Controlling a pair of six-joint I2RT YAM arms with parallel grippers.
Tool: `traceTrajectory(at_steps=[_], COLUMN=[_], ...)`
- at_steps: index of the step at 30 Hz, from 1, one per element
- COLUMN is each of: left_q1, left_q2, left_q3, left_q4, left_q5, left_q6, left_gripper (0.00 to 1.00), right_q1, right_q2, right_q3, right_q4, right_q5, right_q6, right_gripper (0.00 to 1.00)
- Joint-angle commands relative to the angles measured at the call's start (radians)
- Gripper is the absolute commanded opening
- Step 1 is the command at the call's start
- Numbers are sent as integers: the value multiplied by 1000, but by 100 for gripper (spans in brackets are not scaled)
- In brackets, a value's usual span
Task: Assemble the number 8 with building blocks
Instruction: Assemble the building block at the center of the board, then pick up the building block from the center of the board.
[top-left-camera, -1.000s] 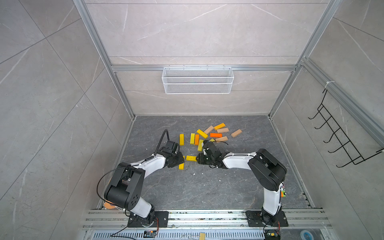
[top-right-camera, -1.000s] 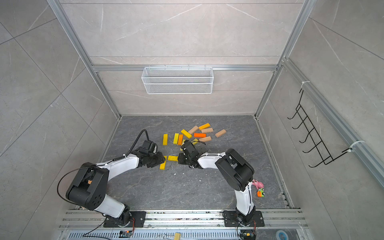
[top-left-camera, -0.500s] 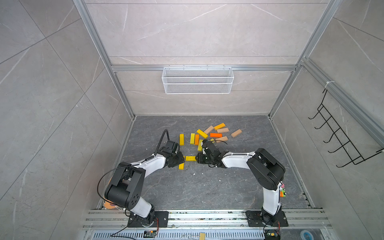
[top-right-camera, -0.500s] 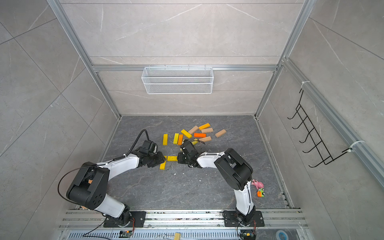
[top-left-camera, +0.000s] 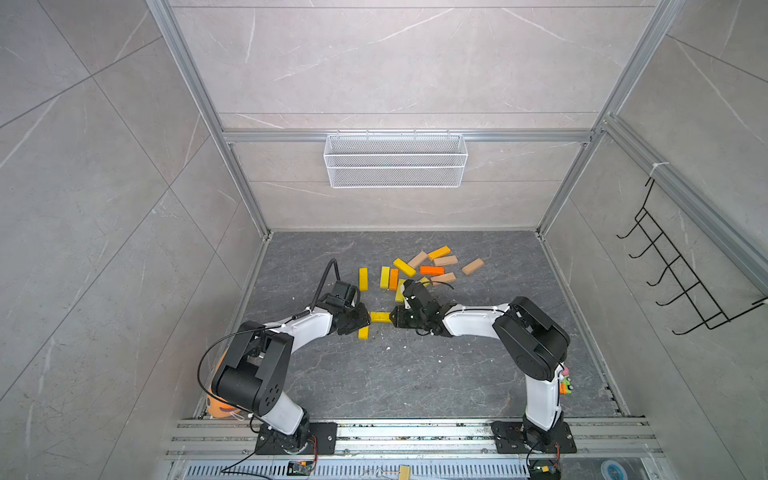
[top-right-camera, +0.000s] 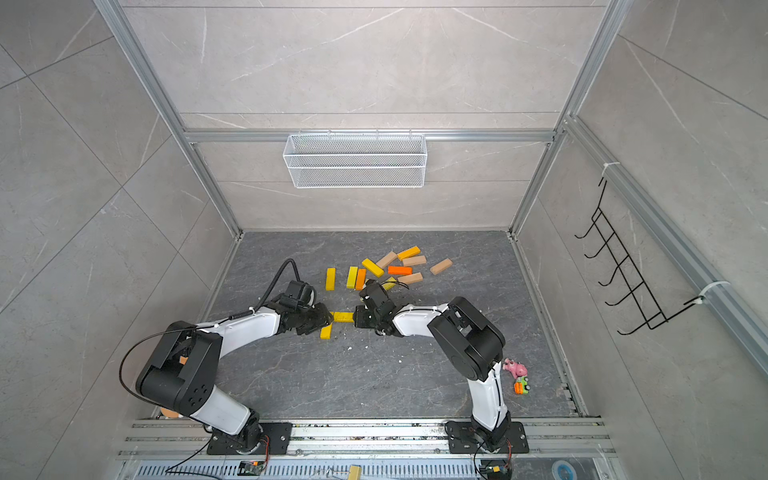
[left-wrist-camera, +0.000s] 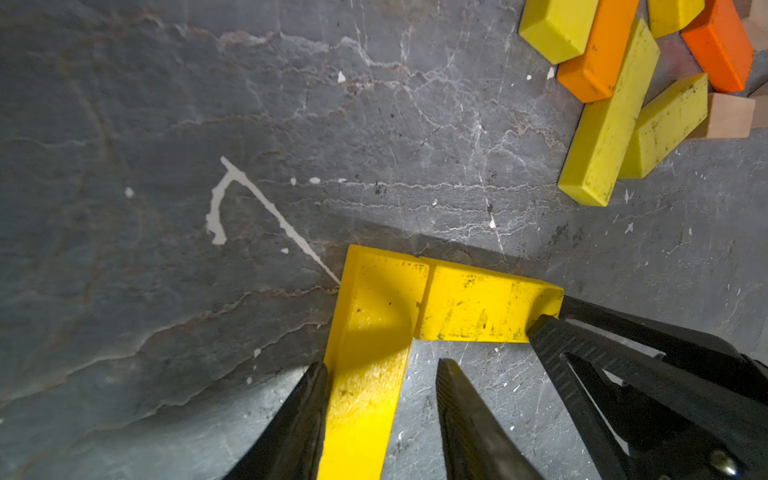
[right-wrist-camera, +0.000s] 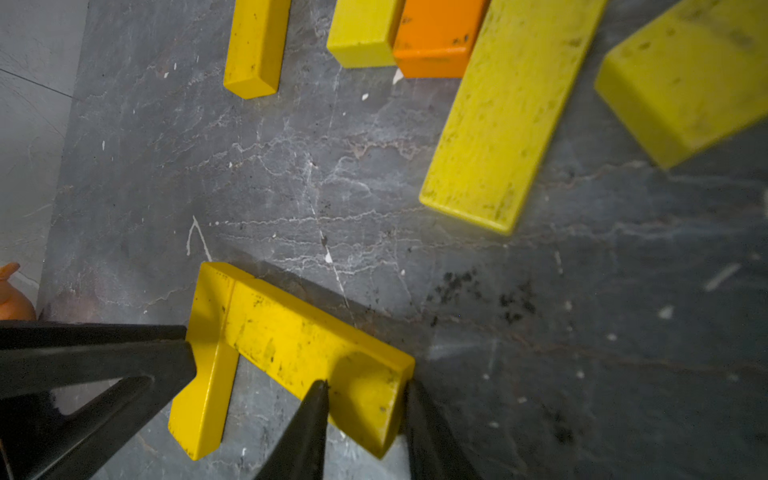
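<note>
The left pincer (left-wrist-camera: 380, 365) stands slightly apart astride a yellow block (left-wrist-camera: 374, 299), one finger (left-wrist-camera: 303, 407) touching its side, the other clear. The right pincer (right-wrist-camera: 365, 384) grips the end of a second yellow block (left-wrist-camera: 478, 307) butting the first. Other blocks (top-left-camera: 432, 270) lie scattered beyond both pincers.

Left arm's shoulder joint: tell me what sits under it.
An orange rounded thing shows at the edge of the left arm's shoulder. The arm covers most of it, so what it is cannot be told.
</note>
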Motion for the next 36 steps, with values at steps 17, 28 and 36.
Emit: traceTrajectory(at_steps=[17,28,36], left_q1=[26,39,43], left_q2=[-63,189,408], left_q3=[121,437,663], left_q4=[-179,-272,-317], left_q5=[-92,-236,-307], left_q6=[89,172,215], left_gripper=[48,54,54], right_q1=[6,9,10], right_q2=[-207,-513,-676], right_q3=[-134,-301,-347], right_q4=[-40,-93,-176], right_q5=[96,85,115], right_q6=[-34,-97,-112], right_gripper=[47,50,51])
